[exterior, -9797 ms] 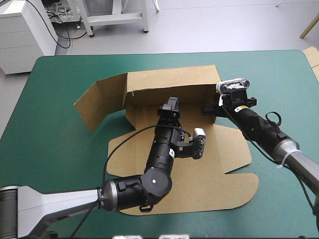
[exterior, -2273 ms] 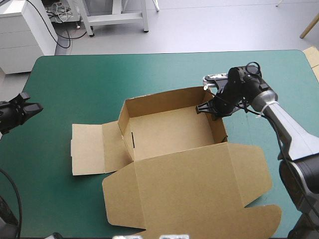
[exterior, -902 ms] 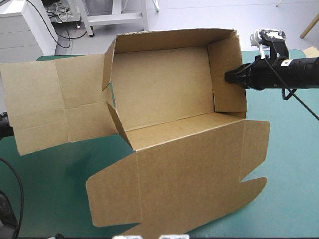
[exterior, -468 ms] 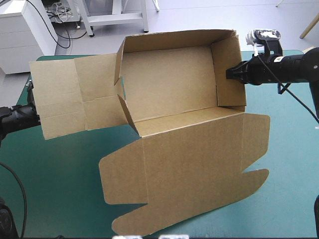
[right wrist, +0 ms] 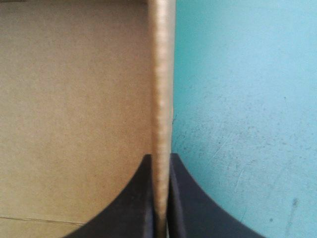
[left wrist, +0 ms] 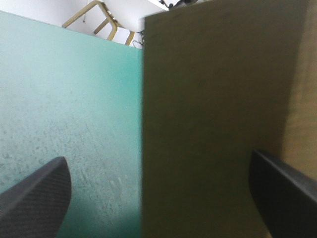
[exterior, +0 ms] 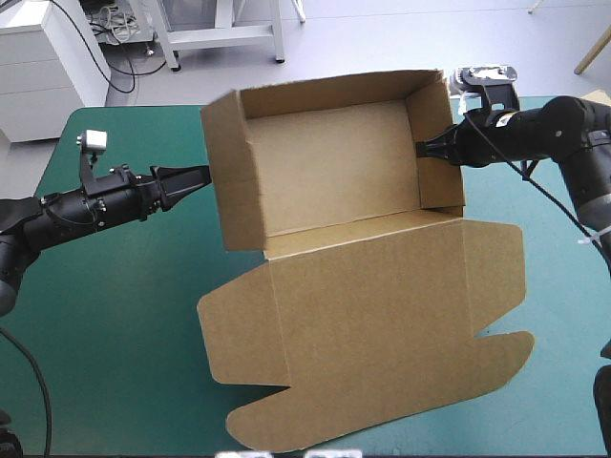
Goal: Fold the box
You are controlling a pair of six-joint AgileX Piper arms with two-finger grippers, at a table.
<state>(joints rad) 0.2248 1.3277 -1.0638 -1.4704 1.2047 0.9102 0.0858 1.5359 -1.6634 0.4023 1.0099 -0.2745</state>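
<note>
Two grippers at the box [exterior: 325,176], one at each end wall.

Box: open tray, four walls up, over the middle of the desk [exterior: 115,324] toward its far edge. It is tipped so the inside faces the high camera. It looks lifted off the teal-green cover, but contact underneath can't be confirmed. Lid [exterior: 372,324] is unfolded and spreads from the tray's near wall toward the desk's near edge, tabs out.

Right gripper [exterior: 427,150]: pinching the right wall [exterior: 441,167]. The right wrist view confirms it, with the black fingers pressed together and the board's edge between them.

Left gripper [exterior: 199,174]: spread. In the left wrist view the fingers stand wide apart with the edge of the left wall [exterior: 229,172] between them, one finger over the cover, the other in front of the board. No contact visible at either finger. In the high view the tip is just at the wall's outer face.

Step in hand (judgement): folding the left end flap inward, with the right end gripped. Left end flap is still to be folded in; lid not yet dealt with.

Next move calls for:
- Pushing the left end flap over into the tray with the open left gripper.
- Good alignment, as the board sits off-centre toward one finger.

Risks: twisting the tray against the right grip.
</note>
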